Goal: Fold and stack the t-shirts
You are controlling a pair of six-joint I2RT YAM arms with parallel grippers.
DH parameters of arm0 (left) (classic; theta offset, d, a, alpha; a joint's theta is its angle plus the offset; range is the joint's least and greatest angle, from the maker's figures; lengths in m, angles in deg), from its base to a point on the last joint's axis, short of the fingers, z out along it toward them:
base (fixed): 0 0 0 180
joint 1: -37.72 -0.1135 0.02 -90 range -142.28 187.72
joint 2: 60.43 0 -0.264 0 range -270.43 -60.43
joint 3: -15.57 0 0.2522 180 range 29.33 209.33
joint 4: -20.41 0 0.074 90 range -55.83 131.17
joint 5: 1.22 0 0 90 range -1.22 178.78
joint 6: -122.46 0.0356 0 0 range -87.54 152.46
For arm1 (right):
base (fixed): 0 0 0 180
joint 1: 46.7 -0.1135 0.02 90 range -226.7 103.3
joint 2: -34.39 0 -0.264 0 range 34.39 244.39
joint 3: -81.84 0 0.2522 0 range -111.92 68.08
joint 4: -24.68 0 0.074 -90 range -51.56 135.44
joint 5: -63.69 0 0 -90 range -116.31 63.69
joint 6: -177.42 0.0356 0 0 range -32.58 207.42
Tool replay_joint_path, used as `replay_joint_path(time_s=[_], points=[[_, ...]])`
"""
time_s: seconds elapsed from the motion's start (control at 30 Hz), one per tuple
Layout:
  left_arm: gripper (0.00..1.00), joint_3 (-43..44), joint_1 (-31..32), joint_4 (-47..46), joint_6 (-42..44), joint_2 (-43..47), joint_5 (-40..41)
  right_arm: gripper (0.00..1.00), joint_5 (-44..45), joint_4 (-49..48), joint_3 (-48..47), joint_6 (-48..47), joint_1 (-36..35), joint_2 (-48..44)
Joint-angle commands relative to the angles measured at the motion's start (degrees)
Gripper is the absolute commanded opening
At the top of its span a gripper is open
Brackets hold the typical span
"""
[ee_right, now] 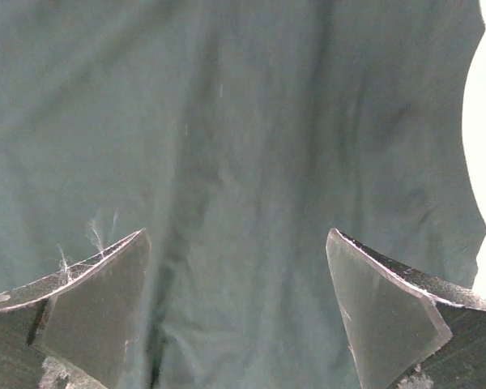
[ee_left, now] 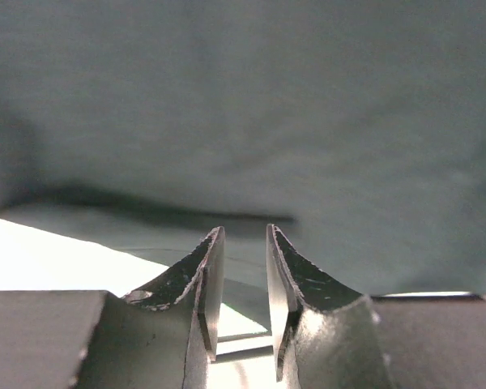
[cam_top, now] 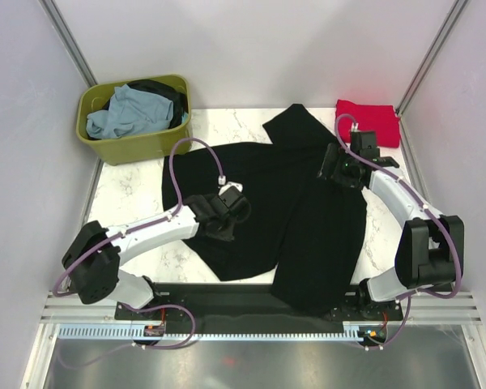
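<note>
Black t-shirt [cam_top: 300,203]: spread across table [cam_top: 138,194], right side lapped over
Left gripper [ee_left: 245,231]: jaws narrowly apart near its left edge, nothing between
Right gripper [ee_right: 235,235]: jaws wide, over cloth
Handling: pinch edge layers only, lift evenly
Nearby: red t-shirt [cam_top: 371,121], tub [cam_top: 134,146]; neither obstructs

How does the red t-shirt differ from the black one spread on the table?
The black t-shirt sprawls rumpled across the middle of the table; the red t-shirt sits compact, apparently folded, at the far right corner. Black covers far more surface than red. Both lie outside the tub.
</note>
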Motion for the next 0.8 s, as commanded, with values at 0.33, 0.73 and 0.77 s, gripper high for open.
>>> replay_joint_path(time_s=[0.33, 0.73, 0.77], points=[[0.37, -6.8, 7.23, -6.05, -5.9, -3.4, -4.9, 0.98, -0.26, -2.85, 1.96, -1.03, -2.19, -3.58], [0.38, -10.94, 9.87, -4.47, -7.66, -1.37, -5.79, 0.98, 0.36, -3.29, 2.66, -1.29, -2.19, -2.96], [0.38, -11.2, 10.22, -4.38, -7.92, -1.55, -5.53, 0.98, 0.36, -3.29, 2.57, -1.29, -2.1, -2.87]])
